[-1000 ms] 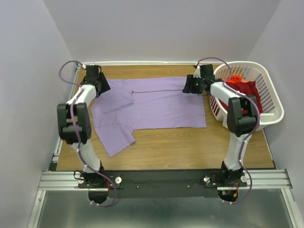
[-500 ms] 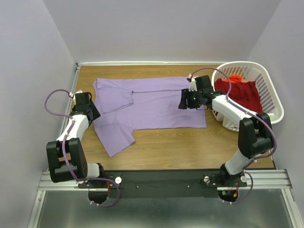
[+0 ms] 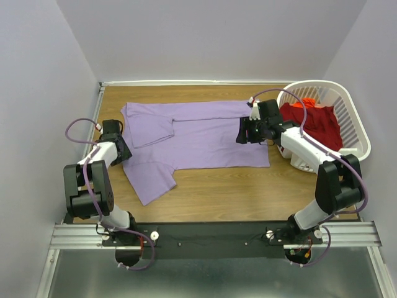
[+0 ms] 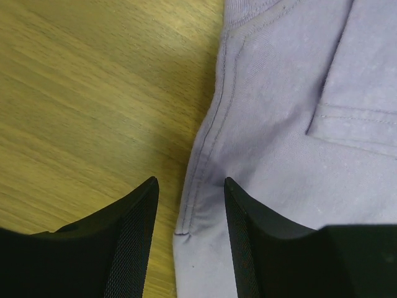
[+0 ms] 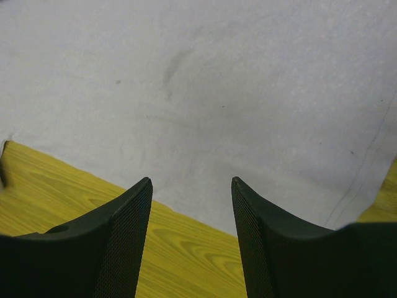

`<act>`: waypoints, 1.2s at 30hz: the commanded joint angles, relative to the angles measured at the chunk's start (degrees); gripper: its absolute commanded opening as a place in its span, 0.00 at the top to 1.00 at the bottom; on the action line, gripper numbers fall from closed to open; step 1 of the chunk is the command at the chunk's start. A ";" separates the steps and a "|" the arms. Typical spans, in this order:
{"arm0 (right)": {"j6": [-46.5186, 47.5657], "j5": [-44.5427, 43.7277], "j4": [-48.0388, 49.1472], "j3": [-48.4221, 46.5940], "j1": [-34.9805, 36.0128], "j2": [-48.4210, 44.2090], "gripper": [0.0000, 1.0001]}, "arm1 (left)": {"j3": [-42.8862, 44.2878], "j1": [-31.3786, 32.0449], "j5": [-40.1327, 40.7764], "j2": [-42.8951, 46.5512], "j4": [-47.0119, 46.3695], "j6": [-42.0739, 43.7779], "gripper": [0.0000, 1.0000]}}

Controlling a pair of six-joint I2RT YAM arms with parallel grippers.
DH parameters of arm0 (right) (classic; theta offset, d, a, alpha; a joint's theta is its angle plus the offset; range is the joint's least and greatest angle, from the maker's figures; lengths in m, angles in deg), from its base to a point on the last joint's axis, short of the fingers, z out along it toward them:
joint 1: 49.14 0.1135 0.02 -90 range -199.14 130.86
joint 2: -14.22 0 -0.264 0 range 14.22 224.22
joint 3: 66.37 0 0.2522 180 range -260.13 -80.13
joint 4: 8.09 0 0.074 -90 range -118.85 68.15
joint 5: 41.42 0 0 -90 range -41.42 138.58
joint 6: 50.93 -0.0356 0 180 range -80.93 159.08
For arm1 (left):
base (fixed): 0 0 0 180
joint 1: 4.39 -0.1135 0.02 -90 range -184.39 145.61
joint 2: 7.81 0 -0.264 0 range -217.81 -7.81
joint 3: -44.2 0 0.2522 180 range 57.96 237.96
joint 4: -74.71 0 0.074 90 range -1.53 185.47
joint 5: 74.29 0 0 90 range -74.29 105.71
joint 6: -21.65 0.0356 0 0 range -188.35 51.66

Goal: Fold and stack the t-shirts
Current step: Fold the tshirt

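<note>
Two grippers parted over the lavender t-shirt (image 3: 205, 133), nothing gripped.
We see the shirt partly folded on the table (image 3: 248, 186), the left gripper (image 4: 189, 181) straddling its left-side hem with jaws apart, cloth between them but not pinched. We see the right gripper (image 5: 189, 181) over the shirt's edge nearest the basket (image 3: 322, 84), jaws likewise apart and holding nothing. The red t-shirt (image 3: 316, 121) lies bunched inside the basket.
</note>
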 commanded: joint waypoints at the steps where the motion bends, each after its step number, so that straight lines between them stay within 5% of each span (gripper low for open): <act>1: 0.81 -0.80 -0.85 0.33 -0.19 -1.16 0.39 | 2.11 -0.22 -1.32 0.42 3.30 -0.72 0.46; 29: 1.08 -0.80 0.03 1.12 -0.19 -3.71 0.39 | 5.36 -0.39 -1.58 -7.04 10.16 -2.48 0.49; 36: 1.16 -1.33 0.03 1.21 -0.20 -3.53 0.39 | 3.25 -0.30 -2.72 -8.10 8.23 -3.62 0.60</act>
